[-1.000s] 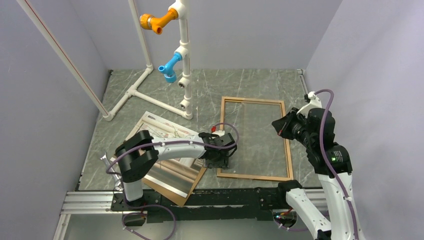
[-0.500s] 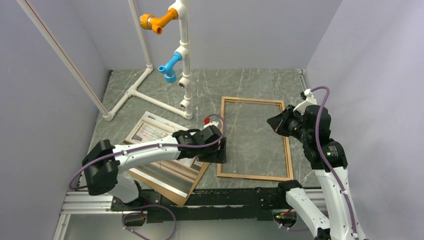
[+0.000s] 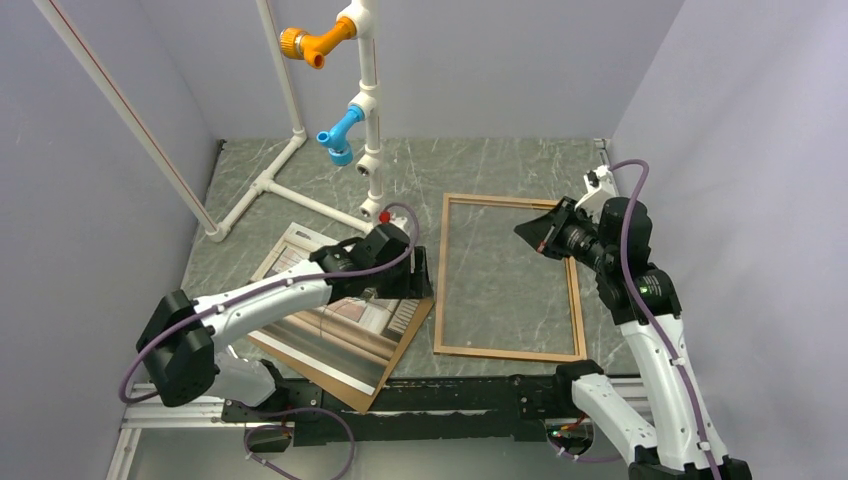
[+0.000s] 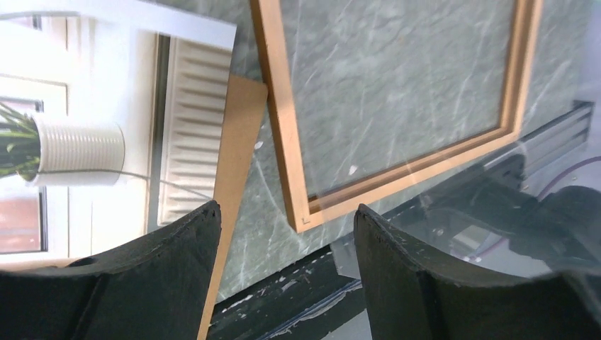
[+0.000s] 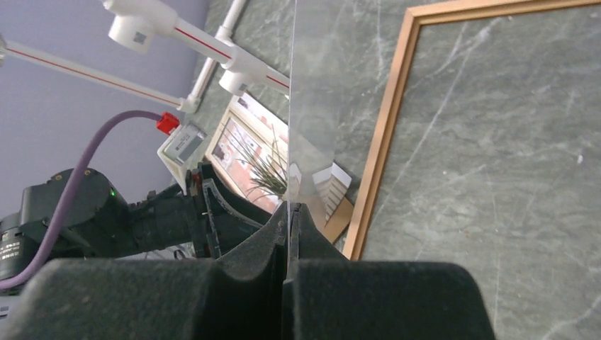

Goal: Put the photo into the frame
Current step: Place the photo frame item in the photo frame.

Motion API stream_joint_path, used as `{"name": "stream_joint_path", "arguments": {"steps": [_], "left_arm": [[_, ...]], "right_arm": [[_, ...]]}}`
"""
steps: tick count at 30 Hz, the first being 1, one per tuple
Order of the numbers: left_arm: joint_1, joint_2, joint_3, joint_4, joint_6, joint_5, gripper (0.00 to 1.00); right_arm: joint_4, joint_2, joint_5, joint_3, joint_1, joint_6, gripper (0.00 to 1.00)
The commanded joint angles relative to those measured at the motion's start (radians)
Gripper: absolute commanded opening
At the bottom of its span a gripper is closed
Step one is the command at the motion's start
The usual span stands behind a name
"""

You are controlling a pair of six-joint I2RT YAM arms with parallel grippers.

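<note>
The photo, a print of a spiky potted plant, lies face up at the left on a brown hardboard sheet. The thin wooden frame lies flat to its right. My left gripper is open and empty, hovering over the gap between the photo's right edge and the frame's left rail. In the left wrist view I see the photo, the hardboard and the frame. My right gripper is shut on a thin clear pane, held edge-on and tilted above the frame.
A white PVC pipe stand with an orange and a blue fitting stands at the back left. An aluminium rail runs along the table's near edge. Grey walls close in both sides.
My left gripper has moved back and left, from the frame's near left corner to the photo's right edge. My right gripper has moved left and farther back with the pane.
</note>
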Motion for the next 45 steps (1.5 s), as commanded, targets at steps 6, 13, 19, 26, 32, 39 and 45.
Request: {"name": "stream_joint_path", "arguments": {"steps": [6,13,19,26,32,39,45], "left_arm": [[0.054,0.035,0.151,-0.028,0.092,0.006,0.69],[0.034,0.148,0.11,0.028,0.045,0.031,0.66],[-0.008,0.266,0.173,0.0,0.035,0.024,0.65],[-0.026,0.358,0.208,-0.034,0.021,-0.001,0.62],[-0.026,0.39,0.205,-0.045,0.02,-0.007,0.6],[-0.028,0.422,0.211,-0.051,0.024,-0.007,0.58],[-0.029,0.447,0.213,-0.05,0.023,-0.007,0.56]], "right_arm": [[0.14,0.005,0.076,-0.003,-0.011,0.037,0.0],[0.11,0.007,0.092,-0.037,-0.08,0.032,0.0],[0.044,-0.014,0.024,-0.046,-0.192,-0.01,0.0],[0.003,-0.043,0.021,-0.052,-0.204,-0.034,0.0],[0.033,-0.053,-0.009,-0.081,-0.204,-0.034,0.0],[0.073,-0.048,-0.026,-0.099,-0.205,-0.029,0.0],[0.104,-0.039,-0.054,-0.106,-0.204,-0.004,0.0]]}}
